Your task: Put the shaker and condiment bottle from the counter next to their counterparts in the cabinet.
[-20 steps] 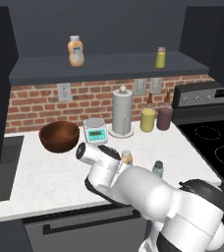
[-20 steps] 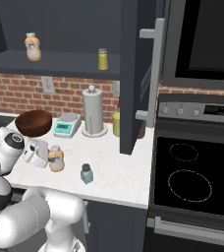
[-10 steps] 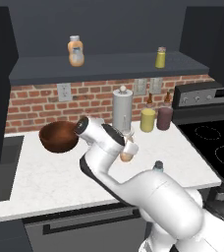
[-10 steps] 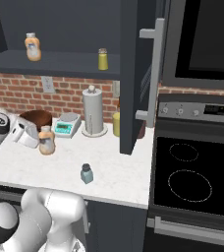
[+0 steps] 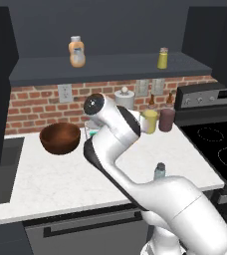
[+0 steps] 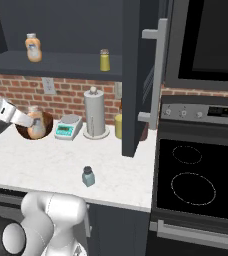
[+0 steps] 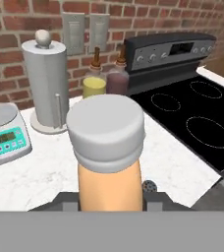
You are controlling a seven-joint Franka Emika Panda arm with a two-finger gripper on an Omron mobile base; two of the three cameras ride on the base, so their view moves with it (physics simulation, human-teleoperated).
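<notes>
My gripper [image 6: 30, 122] is shut on the condiment bottle [image 6: 38, 129], orange-tan with a pale cap, and holds it in the air above the counter [image 6: 46, 160] in front of the wooden bowl. In the hand view the condiment bottle [image 7: 109, 167] stands upright, close up. The shaker [image 5: 159, 171], squat and teal-grey with a dark cap, stands near the counter's front edge; the right base view has the shaker [image 6: 88, 176] too. On the cabinet shelf [image 5: 115, 67] stand the counterparts: an orange bottle [image 5: 76, 51] at the left and a yellow-green shaker [image 5: 163, 58] at the right.
A wooden bowl [image 5: 59, 138], a scale [image 6: 68, 126], a paper towel holder [image 6: 95, 114], a yellow canister [image 5: 149, 121] and a dark canister [image 5: 167, 119] line the brick wall. The stove [image 6: 191, 175] is at the right. An open cabinet door [image 6: 136, 75] hangs beside the shelf.
The arm has lifted the condiment bottle off the counter and carried it up and to the left, in front of the bowl. The shaker has stayed put.
</notes>
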